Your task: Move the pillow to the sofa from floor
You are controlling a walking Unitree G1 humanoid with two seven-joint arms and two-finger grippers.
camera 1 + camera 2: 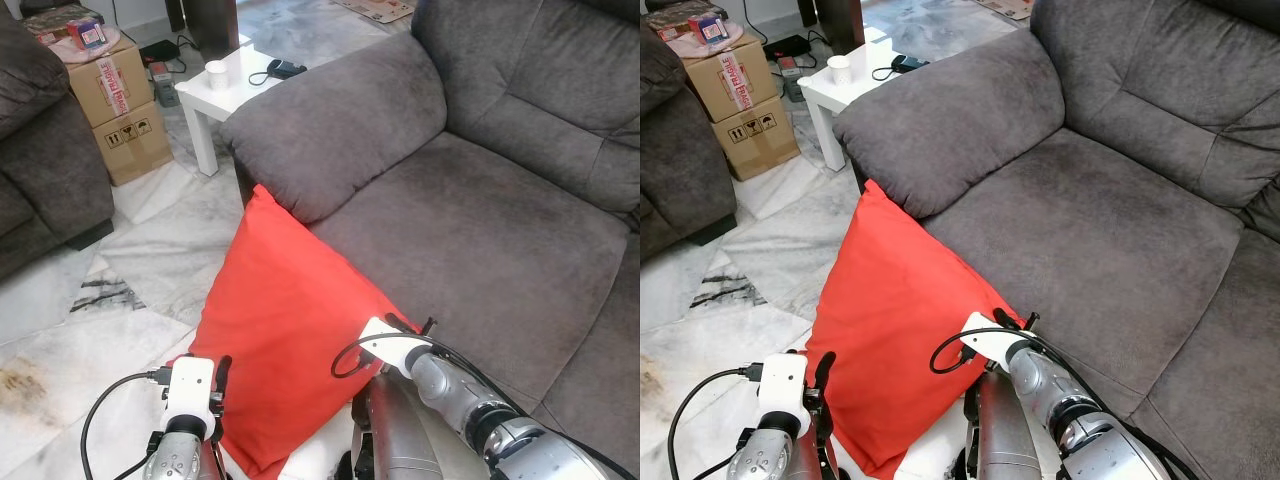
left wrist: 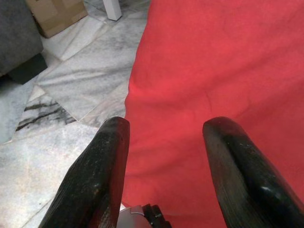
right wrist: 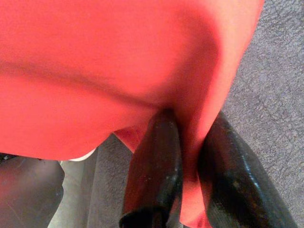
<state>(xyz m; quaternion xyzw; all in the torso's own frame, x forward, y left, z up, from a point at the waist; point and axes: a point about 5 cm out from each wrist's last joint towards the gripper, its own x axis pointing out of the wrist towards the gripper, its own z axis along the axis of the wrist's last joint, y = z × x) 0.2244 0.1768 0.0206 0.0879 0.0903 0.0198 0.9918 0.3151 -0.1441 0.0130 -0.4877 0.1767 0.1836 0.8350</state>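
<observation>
- Left eye view: red pillow (image 1: 285, 335) standing on one corner, leaning against the front of the grey sofa (image 1: 480, 230) just below its padded armrest, lower part down at the marble floor (image 1: 150, 250). Right gripper (image 1: 402, 326) at the pillow's sofa-side edge, white wrist block and looped black cable just behind it. Left gripper (image 1: 222, 372) at the pillow's other edge, low down. White table (image 1: 225, 85) beyond the armrest, carrying a white cup (image 1: 216, 73) and a small dark device. Two stacked cardboard boxes (image 1: 120, 110) farther to the left, beside a second dark sofa (image 1: 40, 170).
- Right eye view: same layout; pillow's top corner tucked just under the armrest, right arm reaching in from below to the pillow's edge against the seat front.
- Left wrist view: two black fingers (image 2: 102, 175) spread wide with nothing between them, one over the floor tiles, the other over red fabric; pillow's edge running between them.
- Right wrist view: fingers (image 3: 156, 166) closed narrow on a fold of the pillow's red fabric, pinched between them, grey sofa upholstery right beside.
</observation>
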